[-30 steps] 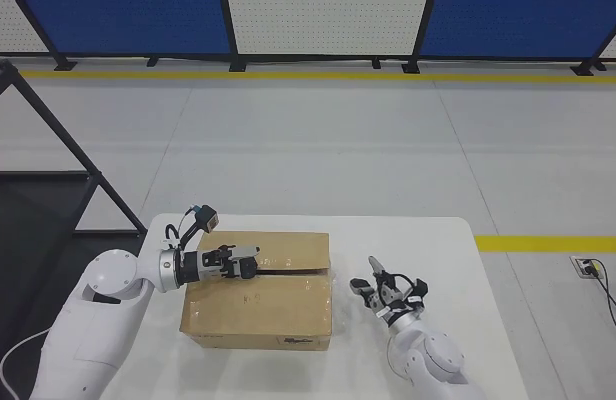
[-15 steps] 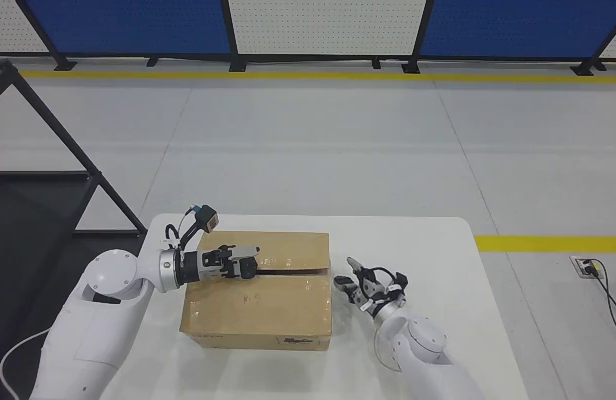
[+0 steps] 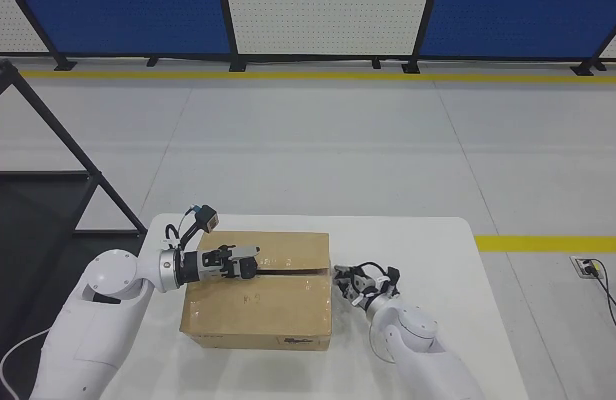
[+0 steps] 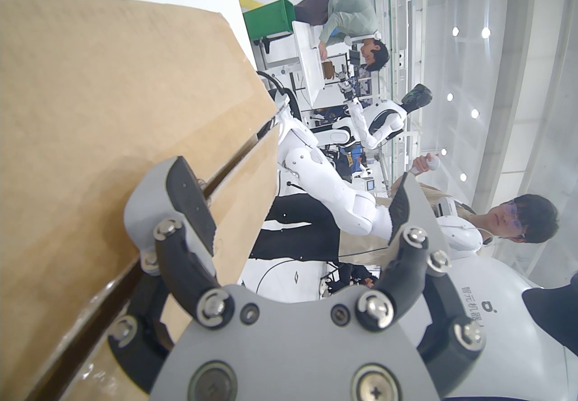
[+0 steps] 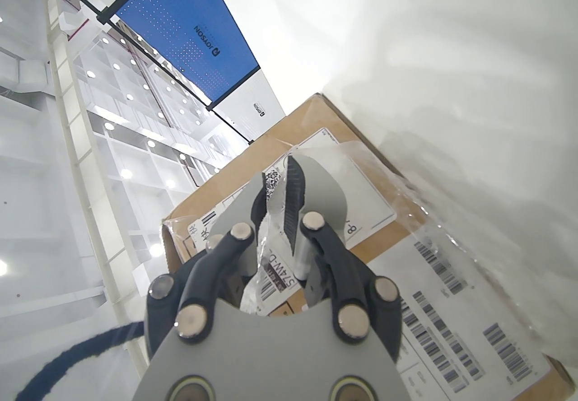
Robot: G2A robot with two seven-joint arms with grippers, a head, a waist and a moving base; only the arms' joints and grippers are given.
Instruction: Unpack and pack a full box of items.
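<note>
Over the last second the right gripper (image 3: 346, 284) had swung in across the bare table (image 3: 418, 240) to the right end of the box (image 3: 258, 310). Its fingers, spread apart a second before, had drawn together. It now sat against that end face, pinching a crumpled strip of clear tape (image 5: 270, 217) that stood off the cardboard. The left gripper (image 3: 246, 263) had not shifted. It hung over the top of the box with its jaws wide apart. One finger pad lay on the seam between the two top flaps and the other stood free in the air. The box itself had kept its place on the left half of the table, its far side close to the table's far edge, with both top flaps down.

White printed labels (image 5: 365, 204) covered much of the box's right end under glossy film, just beside the pinched strip. Off the table's left edge stood a black rack (image 3: 28, 215). Blue and white partition panels (image 3: 123, 25) lined the floor beyond the far edge, and a yellow floor line (image 3: 548, 243) ran off past the table's far right corner.
</note>
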